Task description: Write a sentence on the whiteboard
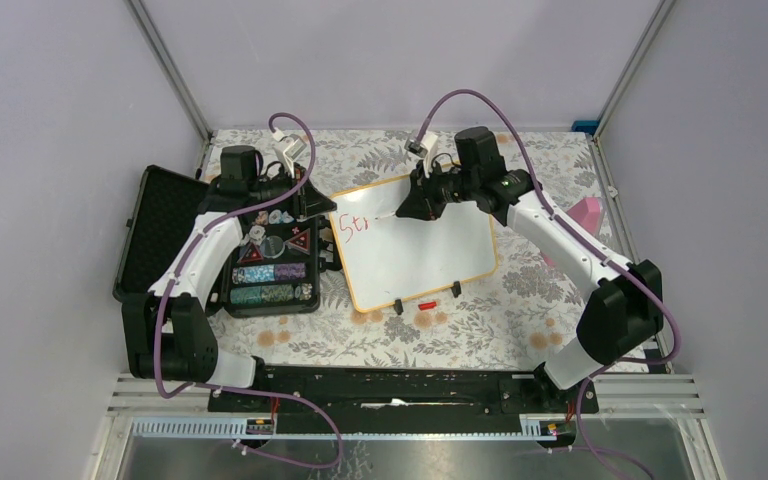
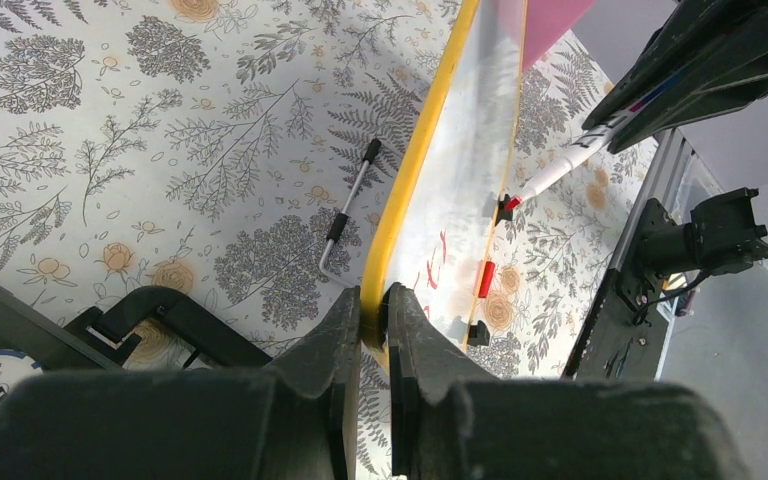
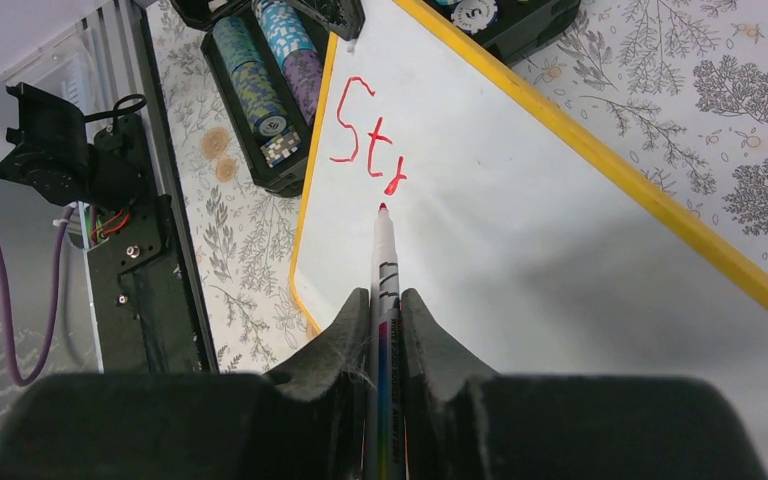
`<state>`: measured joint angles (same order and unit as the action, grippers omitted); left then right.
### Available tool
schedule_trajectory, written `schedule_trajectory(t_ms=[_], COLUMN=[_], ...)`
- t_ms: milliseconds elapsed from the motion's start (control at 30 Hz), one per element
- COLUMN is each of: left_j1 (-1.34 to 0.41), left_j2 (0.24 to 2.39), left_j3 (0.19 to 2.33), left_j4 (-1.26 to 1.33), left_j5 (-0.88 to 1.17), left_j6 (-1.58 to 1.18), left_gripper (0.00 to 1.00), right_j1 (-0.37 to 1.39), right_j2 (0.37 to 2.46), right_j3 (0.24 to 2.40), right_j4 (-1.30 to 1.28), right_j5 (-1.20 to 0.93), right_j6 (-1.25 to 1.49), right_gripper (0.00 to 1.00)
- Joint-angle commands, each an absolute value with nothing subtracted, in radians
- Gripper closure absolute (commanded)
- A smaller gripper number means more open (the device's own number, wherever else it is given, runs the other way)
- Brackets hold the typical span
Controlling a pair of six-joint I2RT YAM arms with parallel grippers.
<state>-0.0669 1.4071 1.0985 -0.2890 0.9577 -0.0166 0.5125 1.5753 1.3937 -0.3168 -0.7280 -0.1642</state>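
Floral cloth (image 1: 520,310), pale with grey ferns and orange blossoms, covers your table. Plain lilac-grey walls (image 1: 60,150) close in 3 sides, with 2 metal posts (image 1: 170,70) running up at the far corners.

You have 1 whiteboard (image 1: 420,250), lying slightly skewed at the middle of the cloth between the 2 arms. Its glossy face sits in a thin yellow-tan frame, and 2 black clip feet (image 1: 398,306) sit on its near edge. 1 red cap (image 1: 427,304) lies just beside that edge, between the feet.

Your left gripper (image 2: 375,320) is pinched tight on the board's left frame edge. Your right gripper (image 3: 385,310) is clamped around 1 marker (image 3: 385,255), whose red tip points at the board just by the last letter. You cannot tell whether the tip touches.

The writing on the board is 3 red letters near the far left corner: "Str".

1 black case (image 1: 160,240) lies open just left of the board, holding rows of chips (image 1: 270,272). In the left wrist view, 1 chip's rim reads "POKER".
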Motion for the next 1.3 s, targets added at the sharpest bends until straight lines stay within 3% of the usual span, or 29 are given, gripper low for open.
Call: schedule_trajectory(t_ms=[0, 1267], left_j1=[-0.084, -0.096], left_j2=[1.419, 1.410], left_j3=[1.111, 1.109], left_j4=[-0.345, -0.339], left_j5=[0.926, 0.930], left_j6=[0.072, 0.055], left_gripper=[1.00, 1.00], right_j1=[0.505, 0.555], right_j2=[1.577, 1.627], right_j3=[1.426, 1.462], right_j4=[-0.282, -0.276], right_j5=[-0.780, -0.626], right_j6=[-0.164, -0.161], right_gripper=[1.00, 1.00])
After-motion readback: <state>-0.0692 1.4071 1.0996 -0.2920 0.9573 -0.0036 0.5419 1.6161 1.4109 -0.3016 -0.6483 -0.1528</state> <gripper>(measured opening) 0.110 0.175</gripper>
